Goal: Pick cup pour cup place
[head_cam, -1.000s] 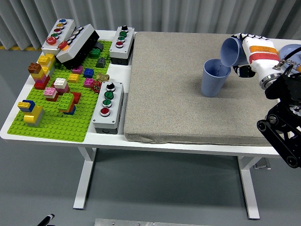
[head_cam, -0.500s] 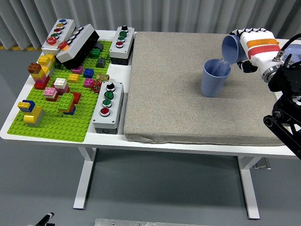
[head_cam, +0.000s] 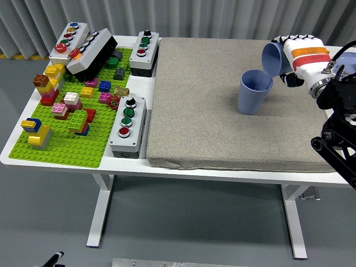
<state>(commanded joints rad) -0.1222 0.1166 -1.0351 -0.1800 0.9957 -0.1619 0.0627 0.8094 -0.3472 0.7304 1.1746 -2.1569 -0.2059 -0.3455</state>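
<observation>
A blue ribbed cup (head_cam: 254, 93) stands upright on the grey mat (head_cam: 222, 105), right of its middle. Just above and to the right of its rim my right hand (head_cam: 297, 58), white with an orange band, is shut on a second blue cup (head_cam: 273, 60). That cup is tipped on its side with its mouth facing left and down over the standing cup. The two cups are close at the rims; I cannot tell if they touch. Only the tip of my left hand is in view, at the bottom left edge.
A green brick baseplate (head_cam: 72, 144) with several coloured bricks fills the table's left side. Button boxes (head_cam: 128, 125) stand beside and behind it. My black right arm (head_cam: 339, 133) hangs over the mat's right edge.
My right hand turned with the tilted cup a second ago. Since half a second ago it has barely moved, and the thin stream seen then no longer shows.
</observation>
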